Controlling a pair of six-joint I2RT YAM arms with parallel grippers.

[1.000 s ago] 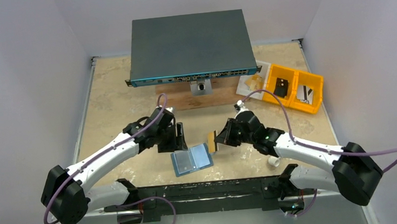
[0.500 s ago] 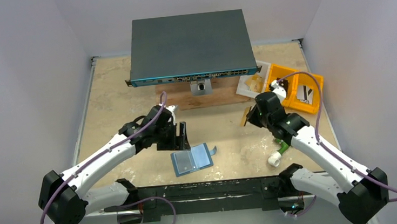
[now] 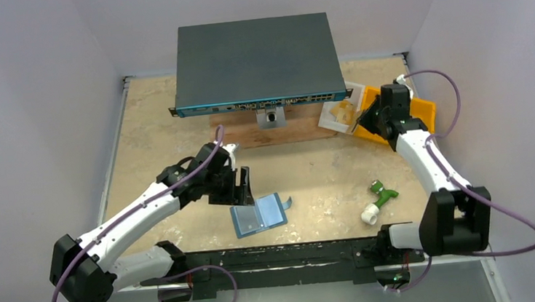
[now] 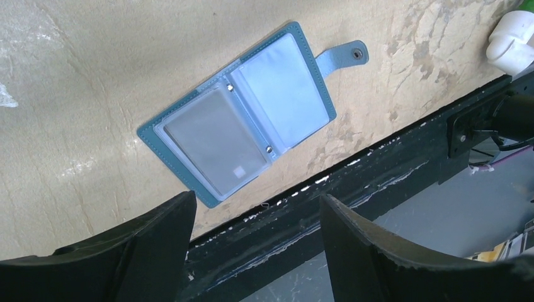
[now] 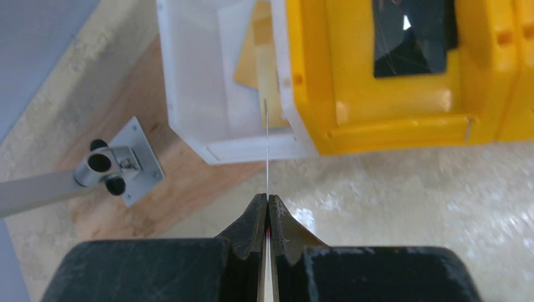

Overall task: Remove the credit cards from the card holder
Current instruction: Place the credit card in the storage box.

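The steel-blue card holder (image 3: 258, 215) lies open and flat near the table's front edge. In the left wrist view the card holder (image 4: 296, 44) shows a grey credit card (image 4: 214, 141) in its left clear sleeve. The right sleeve looks pale. My left gripper (image 3: 242, 186) hovers just behind the holder, open and with nothing in it (image 4: 257, 201). My right gripper (image 5: 267, 198) is at the back right, shut on a thin credit card (image 5: 267, 151) seen edge-on. That card's tip reaches over the corner of the white tray (image 5: 189, 75).
Yellowish cards (image 5: 252, 63) lie in the white tray, beside a yellow bin (image 3: 422, 112). A large dark grey box (image 3: 253, 61) stands at the back, with a metal bracket (image 3: 271, 116) on a wooden board (image 3: 248, 134). A green and white fitting (image 3: 377, 203) lies front right.
My right arm has swung from beside the holder to the back right, carrying the card to the white tray. My left gripper has opened wider and stayed in place.
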